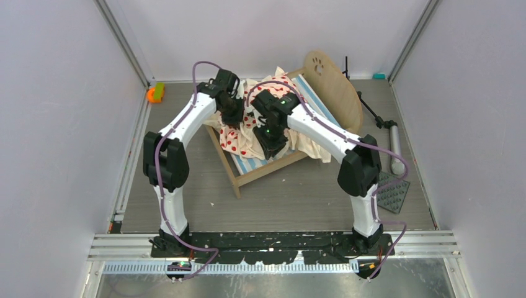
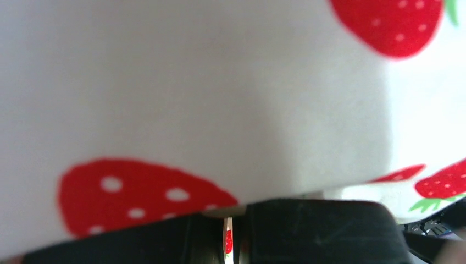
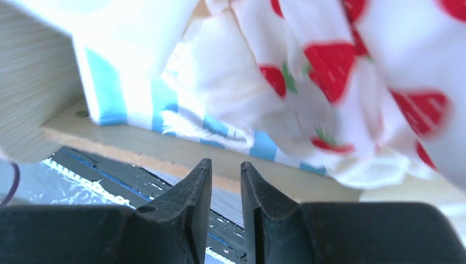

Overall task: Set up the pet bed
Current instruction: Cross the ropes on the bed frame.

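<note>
The pet bed (image 1: 338, 87) stands at the middle back of the table, a light-wood frame with a paw print on its rounded end board. Its blue-white striped mattress (image 1: 310, 93) is partly covered by rumpled cream bedding (image 1: 248, 139) printed with red strawberries. My left gripper (image 1: 232, 118) is at the bed's left side, shut on a fold of the bedding (image 2: 192, 99), which fills the left wrist view; the left gripper (image 2: 228, 231) pinches a thin strip of cloth. My right gripper (image 1: 273, 149) is at the bed's near rail (image 3: 165, 151), and this right gripper (image 3: 226, 168) stands slightly open with nothing between its fingers.
A black tripod stand (image 1: 372, 112) with a grey cylinder (image 1: 395, 146) lies right of the bed. A dark studded mat (image 1: 392, 192) sits by the right arm. An orange object (image 1: 155, 93) rests at the back left. A small teal item (image 1: 378, 76) is at the back right.
</note>
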Controlling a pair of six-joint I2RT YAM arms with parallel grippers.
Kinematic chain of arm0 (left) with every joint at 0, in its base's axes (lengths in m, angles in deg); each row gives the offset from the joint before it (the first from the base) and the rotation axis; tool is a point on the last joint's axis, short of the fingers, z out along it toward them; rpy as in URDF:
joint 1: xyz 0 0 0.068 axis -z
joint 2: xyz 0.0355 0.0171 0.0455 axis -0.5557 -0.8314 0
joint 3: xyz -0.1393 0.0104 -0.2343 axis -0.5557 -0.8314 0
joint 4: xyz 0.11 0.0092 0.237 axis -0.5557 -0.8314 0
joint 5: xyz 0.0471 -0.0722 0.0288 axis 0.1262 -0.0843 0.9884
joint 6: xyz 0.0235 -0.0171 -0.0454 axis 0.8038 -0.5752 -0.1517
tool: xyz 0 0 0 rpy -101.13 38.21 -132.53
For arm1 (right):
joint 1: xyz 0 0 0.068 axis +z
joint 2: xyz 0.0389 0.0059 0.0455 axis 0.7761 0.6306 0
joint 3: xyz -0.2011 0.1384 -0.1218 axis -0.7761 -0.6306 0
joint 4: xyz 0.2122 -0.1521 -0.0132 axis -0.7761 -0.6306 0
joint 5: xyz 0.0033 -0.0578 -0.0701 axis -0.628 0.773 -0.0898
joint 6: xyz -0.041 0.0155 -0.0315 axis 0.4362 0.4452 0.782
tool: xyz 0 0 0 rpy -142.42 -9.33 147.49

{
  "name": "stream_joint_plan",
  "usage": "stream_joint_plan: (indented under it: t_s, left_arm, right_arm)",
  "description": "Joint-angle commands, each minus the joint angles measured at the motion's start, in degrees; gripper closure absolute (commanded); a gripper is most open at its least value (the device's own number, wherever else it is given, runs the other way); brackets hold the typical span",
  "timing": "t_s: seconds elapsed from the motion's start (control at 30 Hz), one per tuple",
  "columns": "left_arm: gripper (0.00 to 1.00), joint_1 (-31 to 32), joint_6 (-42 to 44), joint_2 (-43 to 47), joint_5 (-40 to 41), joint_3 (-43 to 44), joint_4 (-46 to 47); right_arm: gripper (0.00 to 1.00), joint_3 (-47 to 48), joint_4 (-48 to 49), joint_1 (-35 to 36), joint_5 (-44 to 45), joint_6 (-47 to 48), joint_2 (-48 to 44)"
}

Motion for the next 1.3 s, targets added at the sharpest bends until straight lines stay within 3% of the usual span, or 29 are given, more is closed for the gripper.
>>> stream_joint_plan:
  t_s: [0.0, 0.17, 0.37, 0.53, 0.93, 1.27]
  left_arm:
    - [1.0, 0.04, 0.26, 3.3, -0.35, 0.94, 2.92]
    - [1.0, 0.56, 0.58, 4.11, -0.34, 1.21, 2.04]
    - [1.0, 2.99, -0.6, 8.65, -0.25, 1.75, 0.86]
    - [1.0, 4.34, -1.33, 13.96, -0.3, -0.54, -1.19]
    - [1.0, 9.23, -1.95, 22.22, -2.25, -2.76, -12.54]
    - [1.0, 11.58, -10.9, 29.56, -14.35, -7.56, -9.62]
  right_arm:
    - [0.68, 0.15, 1.61, -0.24, 1.61, -1.88, -8.49]
    - [0.65, -5.82, 5.25, -0.66, 3.56, -3.61, -15.74]
    - [0.62, -21.97, 18.7, -5.92, 5.33, -10.09, -30.18]
    - [0.59, -32.86, 24.33, -9.44, 3.77, -12.08, -38.86]
    - [0.58, -43.22, 30.3, -11.11, 0.37, -13.98, -44.61]
    - [0.58, -46.29, 33.9, -11.34, -2.62, -15.36, -44.9]
